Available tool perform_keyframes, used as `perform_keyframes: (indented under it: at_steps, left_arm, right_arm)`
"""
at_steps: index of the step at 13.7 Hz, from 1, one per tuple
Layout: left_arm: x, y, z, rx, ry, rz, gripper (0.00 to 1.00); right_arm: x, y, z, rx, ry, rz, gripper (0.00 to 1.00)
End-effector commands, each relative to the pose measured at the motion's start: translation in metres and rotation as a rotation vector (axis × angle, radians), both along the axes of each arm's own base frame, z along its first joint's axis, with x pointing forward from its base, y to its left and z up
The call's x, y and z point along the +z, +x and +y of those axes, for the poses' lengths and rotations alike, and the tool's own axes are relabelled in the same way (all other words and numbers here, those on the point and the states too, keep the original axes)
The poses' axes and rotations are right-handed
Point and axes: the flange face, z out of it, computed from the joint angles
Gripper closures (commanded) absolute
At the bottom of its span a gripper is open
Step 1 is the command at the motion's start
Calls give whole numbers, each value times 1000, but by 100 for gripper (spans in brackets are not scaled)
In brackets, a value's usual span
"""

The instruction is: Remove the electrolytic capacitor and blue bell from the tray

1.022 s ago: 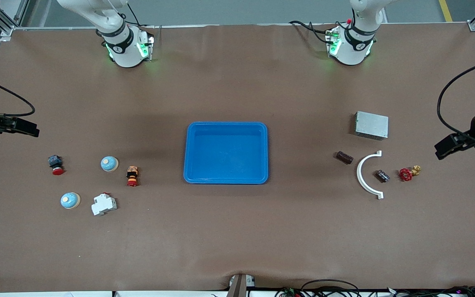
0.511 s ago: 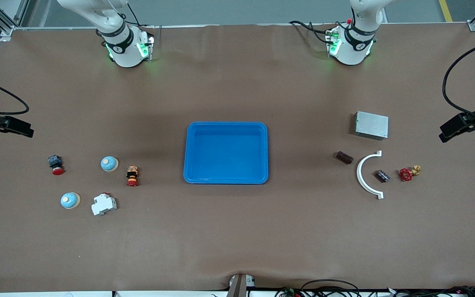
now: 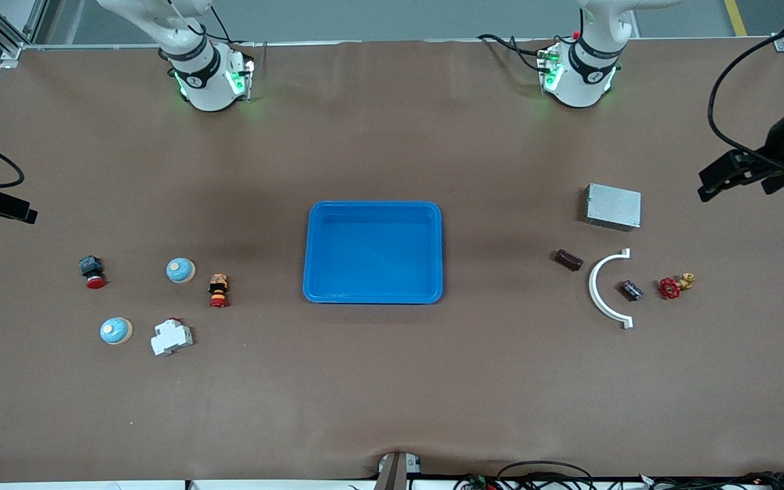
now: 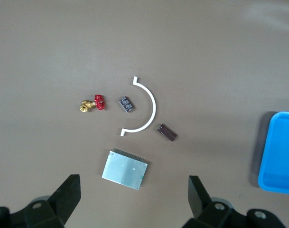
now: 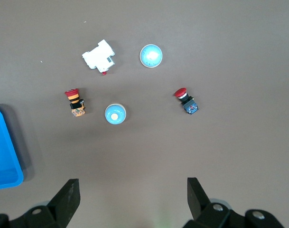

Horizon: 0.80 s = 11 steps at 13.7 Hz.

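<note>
Front view showed you the blue tray (image 3: pixel 373 207) empty at mid-frame. At mid-height toward the right arm's end, you had two bells, the upper bell (image 3: pixel 180 270) and the lower bell (image 3: pixel 116 331), among a red button (image 3: pixel 92 271), an orange button (image 3: pixel 218 290) and a white breaker (image 3: pixel 171 337). Toward the left arm's end lay the brown capacitor (image 3: pixel 568 259) and the dark capacitor (image 3: pixel 631 290), either side of a white arc (image 3: pixel 599 303), with a red valve (image 3: pixel 671 287) and a metal box (image 3: pixel 613 206) nearby. Your left gripper (image 4: pixel 133 204) hung over that cluster, fingers spread and empty; your right gripper (image 5: pixel 133 199) hung over the bells, likewise spread and empty.
</note>
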Motion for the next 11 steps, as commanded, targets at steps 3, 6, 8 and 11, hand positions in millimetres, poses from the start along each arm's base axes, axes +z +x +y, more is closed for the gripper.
perform_keyframes:
  at_steps: [3, 6, 8, 11]
  left_arm:
    - [17, -20, 6, -47, -7, -1, 0]
    - [15, -20, 10, -43, -8, 8, 0]
    - [16, -24, 8, -43, -6, 19, 0]
    - [23, -24, 7, -46, -10, 6, 0]
  right_arm:
    - [19, -6, -2, -6, 9, -24, 0]
    - [24, -15, 4, -4, 11, -31, 0]
    - [28, -23, 7, 0, 5, -65, 0]
    - [23, -40, 9, 0, 4, -130, 0]
